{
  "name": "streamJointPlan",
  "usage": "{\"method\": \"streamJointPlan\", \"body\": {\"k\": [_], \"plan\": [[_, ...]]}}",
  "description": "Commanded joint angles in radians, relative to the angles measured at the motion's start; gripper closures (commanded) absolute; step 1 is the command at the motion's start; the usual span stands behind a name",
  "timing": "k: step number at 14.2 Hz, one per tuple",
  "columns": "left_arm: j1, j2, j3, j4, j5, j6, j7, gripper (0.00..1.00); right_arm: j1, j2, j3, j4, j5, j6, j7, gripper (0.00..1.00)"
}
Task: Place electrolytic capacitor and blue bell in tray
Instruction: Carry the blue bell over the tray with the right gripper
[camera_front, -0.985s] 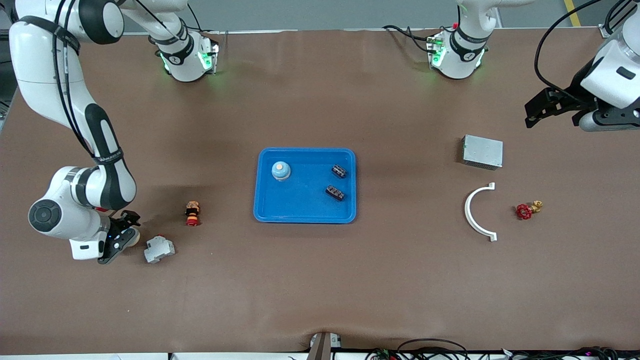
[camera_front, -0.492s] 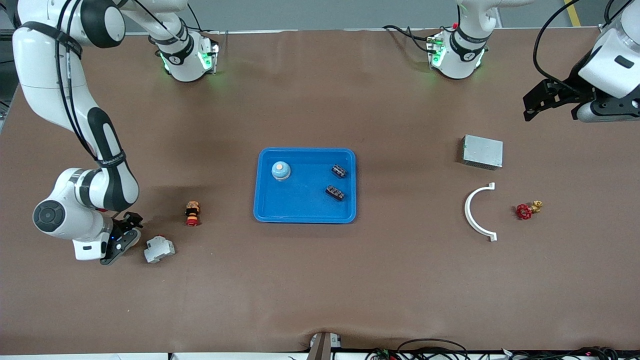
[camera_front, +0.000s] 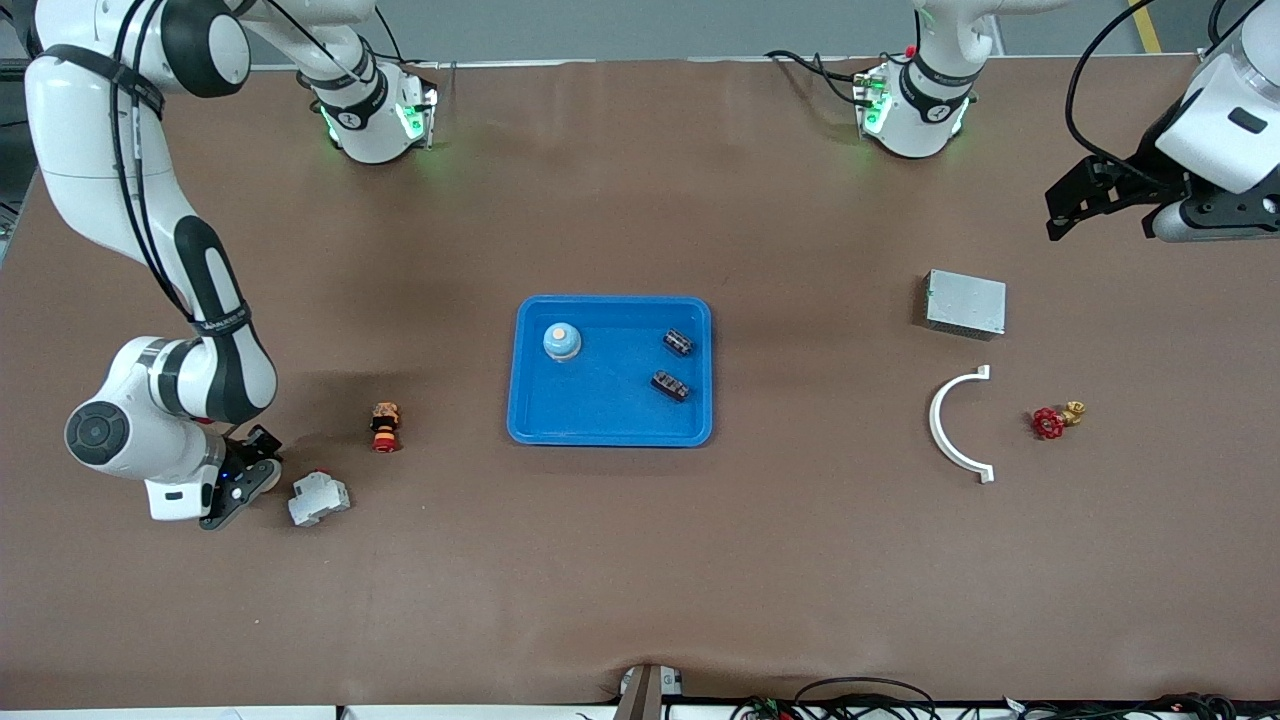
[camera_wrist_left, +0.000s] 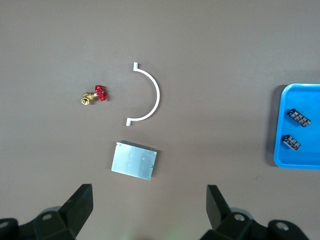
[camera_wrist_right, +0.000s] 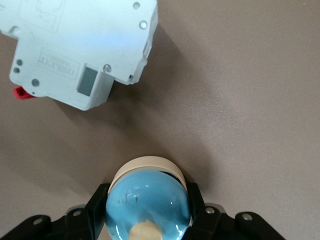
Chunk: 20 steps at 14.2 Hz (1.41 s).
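The bright-blue tray (camera_front: 610, 425) lies mid-table and holds a blue bell (camera_front: 562, 341) and two dark capacitors (camera_front: 679, 343) (camera_front: 670, 385). My right gripper (camera_front: 243, 482) is low at the right arm's end of the table, shut on a second blue bell (camera_wrist_right: 145, 202) with a cream base; its fingers (camera_wrist_right: 95, 210) press both sides. I cannot tell if this bell touches the table. My left gripper (camera_front: 1062, 215) is open and empty, high over the left arm's end. Its wrist view shows the tray's edge (camera_wrist_left: 278, 125) and both capacitors (camera_wrist_left: 299, 118) (camera_wrist_left: 291, 142).
A white circuit breaker (camera_front: 319, 498) lies right beside my right gripper, and a red-and-black push button (camera_front: 385, 427) sits between it and the tray. Toward the left arm's end are a grey metal box (camera_front: 965, 303), a white curved bracket (camera_front: 945, 425) and a red-handled brass valve (camera_front: 1055, 420).
My right arm has shifted slightly, with its gripper staying low by the circuit breaker. My left gripper has drifted a little toward the bases. Nothing on the table has moved.
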Motion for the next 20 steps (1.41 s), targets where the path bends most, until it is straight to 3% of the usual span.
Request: {"method": "streamJointPlan", "body": {"k": [1,6,9,12,14,17,20], "plan": [[0.006,-0.013,-0.004,-0.015,-0.018,0.015,0.007,0.00,0.009,-0.030,0.007,0.032,0.017,-0.113,-0.004,0.83],[0.006,-0.011,-0.004,-0.014,-0.017,0.022,0.007,0.00,0.087,-0.192,0.006,-0.015,0.087,-0.308,0.192,0.83],[0.009,-0.016,-0.002,-0.009,-0.017,0.022,0.007,0.00,0.166,-0.315,0.006,-0.081,0.172,-0.393,0.448,0.83],[0.009,-0.011,-0.002,-0.011,-0.006,0.032,0.007,0.00,0.314,-0.442,0.006,-0.191,0.199,-0.393,0.801,0.83],[0.007,-0.011,-0.002,-0.009,-0.006,0.032,0.007,0.00,0.429,-0.474,0.004,-0.222,0.265,-0.379,1.081,0.83],[0.007,-0.004,-0.002,-0.006,-0.005,0.054,0.010,0.00,0.573,-0.469,0.003,-0.239,0.325,-0.277,1.329,0.83],[0.007,0.003,-0.002,-0.006,-0.006,0.055,0.010,0.00,0.669,-0.420,-0.005,-0.262,0.325,-0.124,1.451,0.82]]}}
